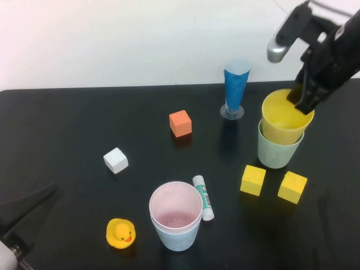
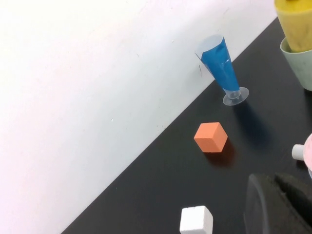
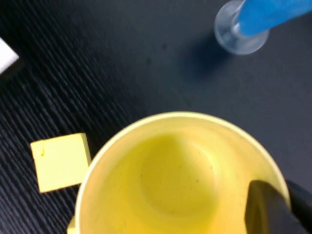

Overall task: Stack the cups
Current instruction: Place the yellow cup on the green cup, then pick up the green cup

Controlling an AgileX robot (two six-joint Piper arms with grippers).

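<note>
Cups stand in two pairs on the black bench (image 1: 67, 129): the yellow cup (image 1: 286, 119) is only partway into the pale green cup (image 1: 277, 151) at the far right, and the pink cup (image 1: 175, 206) sits inside the light blue cup (image 1: 176, 238) near the front middle, beside a glue stick (image 1: 203, 197). The right gripper (image 1: 305, 97) is clamped on the far rim of the yellow cup, one finger inside and one outside. The left gripper (image 2: 280, 204) is raised at the front left with its fingers together, holding nothing. One stack of two is made and a second is still being made; joining them into one stack appears to be left.
</note>
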